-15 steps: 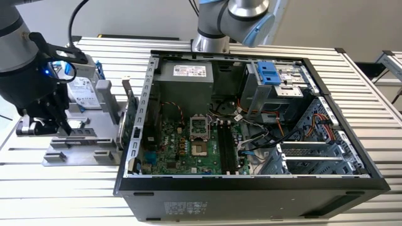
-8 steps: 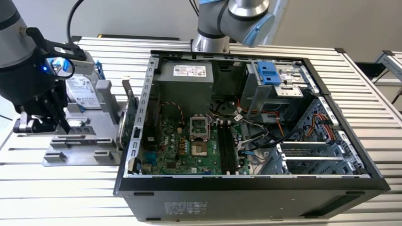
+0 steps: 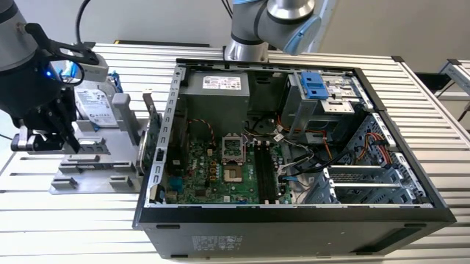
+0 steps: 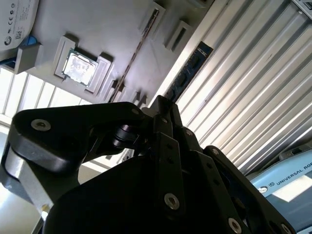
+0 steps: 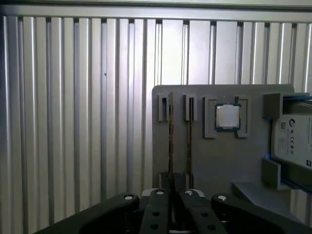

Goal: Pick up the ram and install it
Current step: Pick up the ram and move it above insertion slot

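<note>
Close in, the end effector (image 5: 171, 195) hangs over the grey parts tray (image 5: 219, 161), at the left of the frame in the exterior view, well apart from the open computer case (image 3: 294, 220) on the ribbed worktop (image 3: 74, 231). Open or closed? Closed, and it has hold of the ram. The ram (image 5: 170, 136) is held on edge above the tray, a thin line. In the first wrist view its long axis runs straight away from the end effector, directly in line with it. The processor (image 5: 228, 117) sits in the tray below.
</note>
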`<state>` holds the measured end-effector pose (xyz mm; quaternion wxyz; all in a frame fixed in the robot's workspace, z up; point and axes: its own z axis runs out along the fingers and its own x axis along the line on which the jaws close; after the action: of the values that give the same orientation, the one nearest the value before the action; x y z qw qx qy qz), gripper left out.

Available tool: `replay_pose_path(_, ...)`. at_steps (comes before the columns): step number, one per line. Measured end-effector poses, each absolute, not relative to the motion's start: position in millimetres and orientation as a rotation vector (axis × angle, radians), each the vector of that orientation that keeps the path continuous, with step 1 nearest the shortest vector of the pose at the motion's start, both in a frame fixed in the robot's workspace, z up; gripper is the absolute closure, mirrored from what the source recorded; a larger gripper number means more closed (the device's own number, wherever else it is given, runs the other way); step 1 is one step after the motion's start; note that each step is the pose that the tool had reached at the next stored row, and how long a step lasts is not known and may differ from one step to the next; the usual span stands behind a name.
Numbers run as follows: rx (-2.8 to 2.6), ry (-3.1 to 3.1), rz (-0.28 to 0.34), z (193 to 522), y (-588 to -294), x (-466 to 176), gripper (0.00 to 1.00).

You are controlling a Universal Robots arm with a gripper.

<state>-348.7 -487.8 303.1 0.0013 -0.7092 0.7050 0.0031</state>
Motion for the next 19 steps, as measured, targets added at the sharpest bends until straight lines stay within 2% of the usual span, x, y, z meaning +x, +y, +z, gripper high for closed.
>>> replay_pose_path(19,-2.224,2.215,0.010,320,-488,-349,1.00)
